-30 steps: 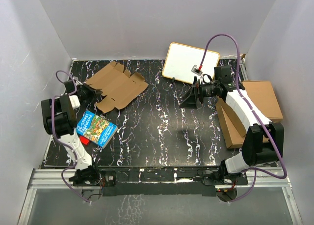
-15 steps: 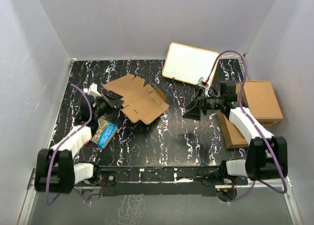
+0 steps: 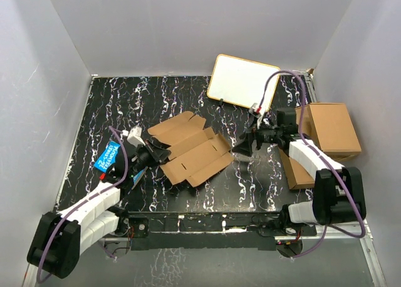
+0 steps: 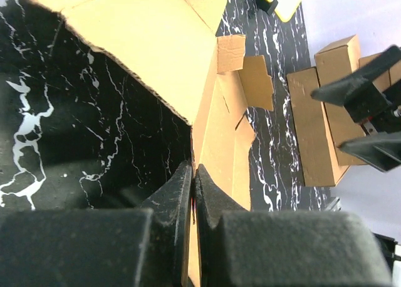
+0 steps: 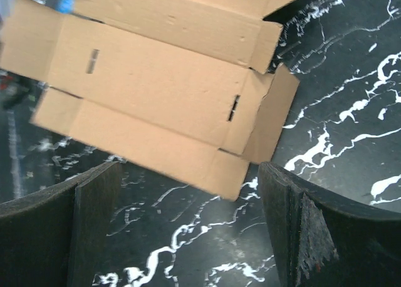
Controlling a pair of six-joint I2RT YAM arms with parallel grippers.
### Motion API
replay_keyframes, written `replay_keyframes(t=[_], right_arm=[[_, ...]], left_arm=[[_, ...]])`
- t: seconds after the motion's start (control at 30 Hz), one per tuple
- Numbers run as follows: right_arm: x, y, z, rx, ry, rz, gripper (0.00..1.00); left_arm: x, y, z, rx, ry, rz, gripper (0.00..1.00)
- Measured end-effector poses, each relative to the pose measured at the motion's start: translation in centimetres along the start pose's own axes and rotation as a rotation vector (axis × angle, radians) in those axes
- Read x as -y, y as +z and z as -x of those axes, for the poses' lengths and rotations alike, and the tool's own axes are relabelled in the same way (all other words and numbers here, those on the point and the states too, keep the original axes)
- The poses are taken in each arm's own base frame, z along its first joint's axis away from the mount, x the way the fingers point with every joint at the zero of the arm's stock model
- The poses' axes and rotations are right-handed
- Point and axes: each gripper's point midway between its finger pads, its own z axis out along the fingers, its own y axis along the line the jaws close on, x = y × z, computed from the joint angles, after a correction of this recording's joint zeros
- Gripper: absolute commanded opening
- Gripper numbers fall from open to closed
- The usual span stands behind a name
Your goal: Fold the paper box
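On the counter [image 3: 125, 99], a little left of centre: paper box [image 3: 191, 150], unfolded, its left end apparently lifted. The left hand [image 3: 156, 154] is pinched tight on that edge, likely to anchor the sheet or raise a panel for the first fold. The right hand [image 3: 245, 143] is spread wide just off the box's right end, holding nothing and probably set to press a flap. The left wrist view shows cardboard clamped between the fingers [image 4: 172, 193] — the overhead view cannot resolve this. The right wrist view shows the slots and end flaps.
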Motion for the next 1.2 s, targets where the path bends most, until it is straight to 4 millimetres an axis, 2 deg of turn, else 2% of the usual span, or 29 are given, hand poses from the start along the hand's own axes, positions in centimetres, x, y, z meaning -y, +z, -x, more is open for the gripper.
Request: replay_keyframes(t=[0.07, 0.2, 0.33, 0.43, 0.57, 0.7, 0.77, 0.87, 1.0, 1.03, 1.1, 1.2], right_arm=[[1.1, 1.1, -1.0, -0.059, -0.036, -0.043, 0.99], [1.9, 2.9, -2.5, -0.157, -0.103, -0.099, 0.98], [3.5, 3.1, -3.5, -0.212, -0.133, -0.191, 0.98], [4.8, 3.1, -4.5, -0.257, -0.132, -0.253, 0.93], [6.0, 3.4, -5.7, -0.307, -0.116, -0.304, 0.78], [6.4, 3.9, -6.4, -0.336, -0.104, -0.328, 0.56], [6.8, 4.2, -6.4, -0.35, -0.102, -0.344, 0.42], [7.2, 4.4, -6.4, -0.358, -0.098, -0.363, 0.27], [7.7, 4.4, -6.0, -0.357, -0.096, -0.397, 0.12], [7.9, 4.3, -5.9, -0.356, -0.098, -0.405, 0.09], [8.2, 4.3, -5.6, -0.349, -0.101, -0.421, 0.08], [8.4, 4.0, -4.9, -0.33, -0.11, -0.436, 0.08]], left_arm=[[0.4, 0.1, -0.6, -0.009, 0.028, -0.003, 0.0], [0.7, 0.4, -1.7, -0.018, 0.058, 0.003, 0.0], [0.5, 0.8, -2.6, -0.03, 0.082, 0.023, 0.0], [0.4, 0.9, -2.9, -0.032, 0.093, 0.033, 0.0], [0.4, 0.9, -2.9, -0.023, 0.103, 0.04, 0.0], [0.4, 0.8, -2.8, -0.011, 0.115, 0.045, 0.0], [0.3, 0.8, -2.8, -0.01, 0.119, 0.05, 0.0], [0.1, 0.8, -2.8, -0.013, 0.122, 0.054, 0.0], [0.0, 0.8, -2.9, -0.014, 0.122, 0.055, 0.0], [0.0, 0.8, -3.0, -0.016, 0.122, 0.056, 0.02], [-0.3, 0.7, -3.3, -0.021, 0.121, 0.059, 0.12], [-0.4, 0.3, -3.5, -0.03, 0.113, 0.062, 0.37]])
